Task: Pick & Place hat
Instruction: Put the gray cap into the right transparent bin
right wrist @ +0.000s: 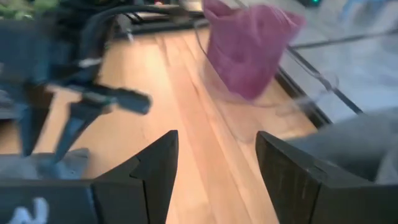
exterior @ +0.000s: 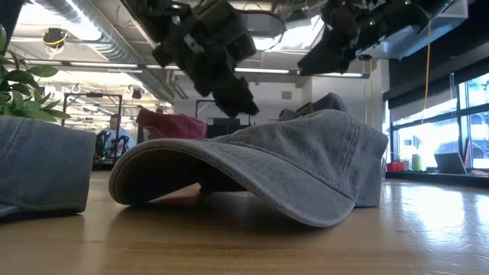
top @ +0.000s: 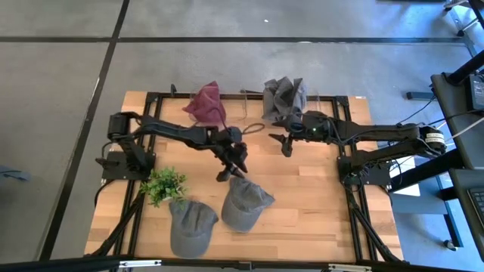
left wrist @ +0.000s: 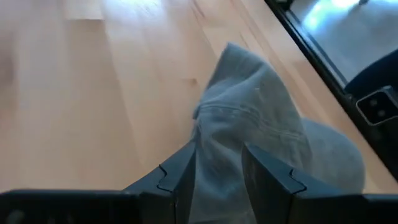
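A grey cap (top: 246,205) lies near the table's middle front, resting on its brim edge and crown rim (exterior: 306,164). My left gripper (top: 229,168) hangs open just above the cap's far side. The left wrist view shows the cap's crown (left wrist: 249,112) beyond and between the open fingers (left wrist: 219,152), with no touch that I can see. My right gripper (top: 286,145) is open and empty over the far middle of the table (right wrist: 216,140). A second grey cap (top: 189,227) lies at the near left.
A maroon hat (top: 206,104) and a grey hat (top: 285,94) sit on stands along the table's far edge. A small green plant (top: 162,183) stands at the near left beside the second cap. Bare wood (top: 318,211) lies to the right of the caps.
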